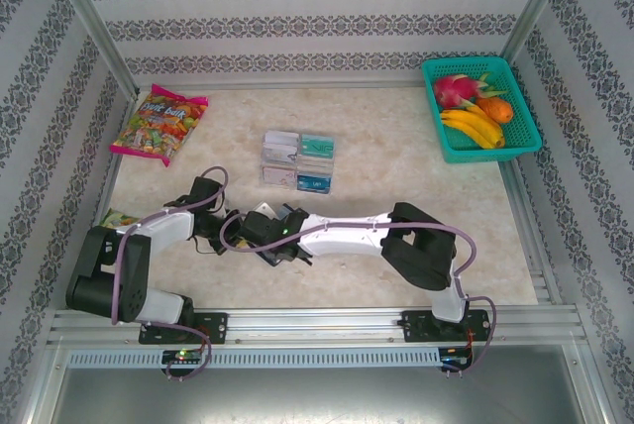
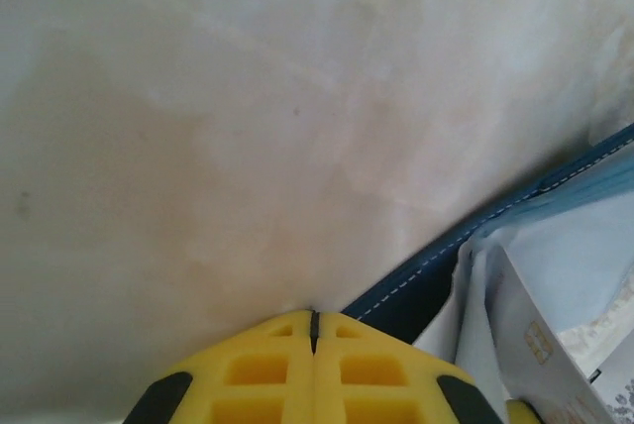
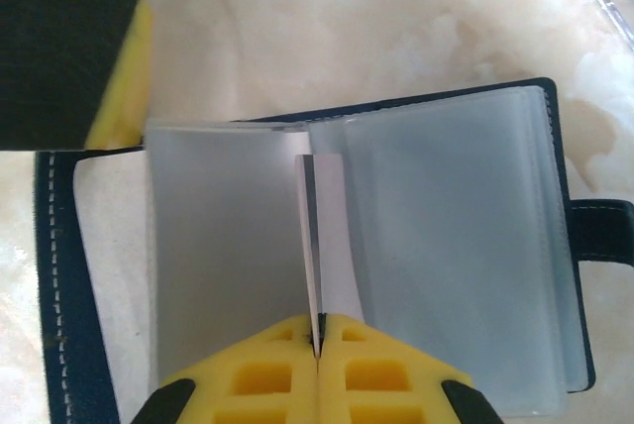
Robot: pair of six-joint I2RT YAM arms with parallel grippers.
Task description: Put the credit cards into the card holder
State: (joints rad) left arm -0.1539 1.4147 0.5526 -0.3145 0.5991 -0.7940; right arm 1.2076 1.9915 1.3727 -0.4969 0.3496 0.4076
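Looking from above, the left arm point(image 1: 163, 229) and right arm point(image 1: 347, 231) meet over the near-left part of the counter point(image 1: 396, 147). More credit cards point(image 1: 315, 145) sit in a clear tray point(image 1: 297, 159) toward the far edge, just beyond them. From the left wrist, the left fingers point(image 2: 314, 325) are pressed together with nothing visible between them, low over the counter and just beside the navy edge of the card holder point(image 2: 436, 265). From the right wrist, the card holder lies open and flat on the counter, its long axis running left to right. Its tab point(image 3: 602, 218) points right and its fold runs away from the camera. The right fingers point(image 3: 319, 330) are closed on a white card point(image 3: 332, 236), held on edge along that fold between the clear sleeves. The step in hand looks like insertion: next the card probably needs tipping flat and sliding into a sleeve's mouth, with the cover kept steady.
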